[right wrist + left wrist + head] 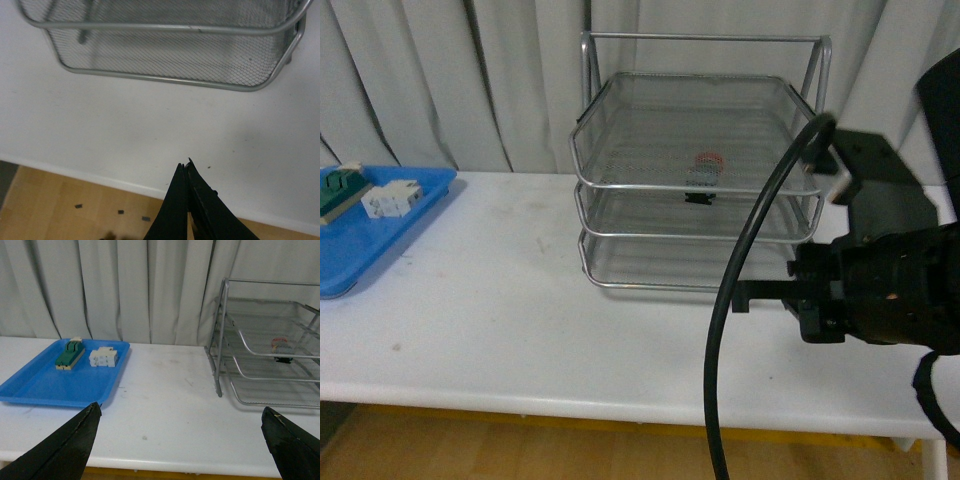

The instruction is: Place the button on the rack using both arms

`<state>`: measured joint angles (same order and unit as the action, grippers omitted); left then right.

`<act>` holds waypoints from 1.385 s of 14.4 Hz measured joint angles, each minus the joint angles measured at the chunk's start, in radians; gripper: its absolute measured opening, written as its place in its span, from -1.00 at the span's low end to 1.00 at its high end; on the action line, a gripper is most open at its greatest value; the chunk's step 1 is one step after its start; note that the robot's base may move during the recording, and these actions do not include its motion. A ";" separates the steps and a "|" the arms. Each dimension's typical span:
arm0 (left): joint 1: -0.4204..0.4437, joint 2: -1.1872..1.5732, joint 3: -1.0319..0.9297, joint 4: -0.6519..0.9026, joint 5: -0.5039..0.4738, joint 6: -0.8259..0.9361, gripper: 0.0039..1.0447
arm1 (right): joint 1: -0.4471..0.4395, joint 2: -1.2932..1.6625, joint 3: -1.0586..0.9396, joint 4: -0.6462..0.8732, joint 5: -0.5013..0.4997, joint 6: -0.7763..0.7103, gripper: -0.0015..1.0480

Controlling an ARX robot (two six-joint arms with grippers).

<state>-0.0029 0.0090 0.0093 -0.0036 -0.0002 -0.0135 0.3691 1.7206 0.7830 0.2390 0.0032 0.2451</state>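
Observation:
The silver wire-mesh rack [620, 140] stands at the back middle of the white table. The button [706, 166], red cap on a dark body, lies inside it behind the mesh, in an upper tier; I cannot tell which. The left wrist view shows the rack [220, 340] and the button [280, 346] too. My right gripper [740, 297] is shut and empty in front of the rack's lower right; its wrist view shows the tip [186, 167] over the table's front edge, with the rack's lowest tier [175, 80] ahead. My left gripper [179, 412] is open and empty, well above table height.
A blue tray [380, 240] at the far left holds a white terminal block [390, 198] and a green connector strip [340, 190]. A black cable [720, 330] loops in front of the rack. Grey curtains hang behind the table.

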 joint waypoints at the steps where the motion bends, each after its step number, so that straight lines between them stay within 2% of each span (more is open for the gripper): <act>1: 0.000 0.000 0.000 0.000 0.000 0.000 0.88 | 0.014 -0.121 -0.068 0.014 -0.003 0.021 -0.97; 2: 0.000 0.000 0.000 0.000 0.000 0.000 0.88 | 0.017 -0.211 -0.111 0.006 -0.004 0.040 -0.97; 4: 0.000 0.000 0.000 0.000 0.000 0.000 0.88 | -0.047 -0.554 -0.206 -0.060 0.059 0.062 -0.97; 5: 0.000 0.000 0.000 0.000 0.000 0.000 0.88 | -0.092 -0.711 -0.238 0.044 0.135 0.018 -0.97; 6: 0.000 0.000 0.000 0.000 0.000 0.000 0.88 | -0.145 -0.847 -0.311 0.147 0.186 -0.086 -0.97; 8: 0.000 0.000 0.000 0.000 0.000 0.000 0.88 | -0.173 -0.898 -0.333 0.117 0.180 -0.129 -0.97; 9: 0.000 0.000 0.000 0.000 0.000 0.000 0.88 | -0.218 -0.975 -0.371 0.061 0.158 -0.171 -0.97; 10: 0.000 0.000 0.000 0.000 0.000 0.000 0.88 | -0.263 -1.067 -0.410 -0.006 0.119 -0.202 -0.97; 11: 0.000 0.000 0.000 0.000 0.000 0.000 0.88 | -0.322 -1.157 -0.449 -0.043 0.035 -0.221 -0.97; 12: 0.000 0.000 0.000 0.000 0.000 0.000 0.88 | -0.372 -1.230 -0.492 -0.031 0.008 -0.228 -0.97; 20: 0.000 0.000 0.000 0.000 0.000 0.000 0.88 | -0.369 -1.417 -0.689 -0.031 -0.003 -0.238 -0.97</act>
<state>-0.0029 0.0090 0.0093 -0.0036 -0.0006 -0.0135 -0.0002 0.3038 0.0944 0.2085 0.0006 0.0067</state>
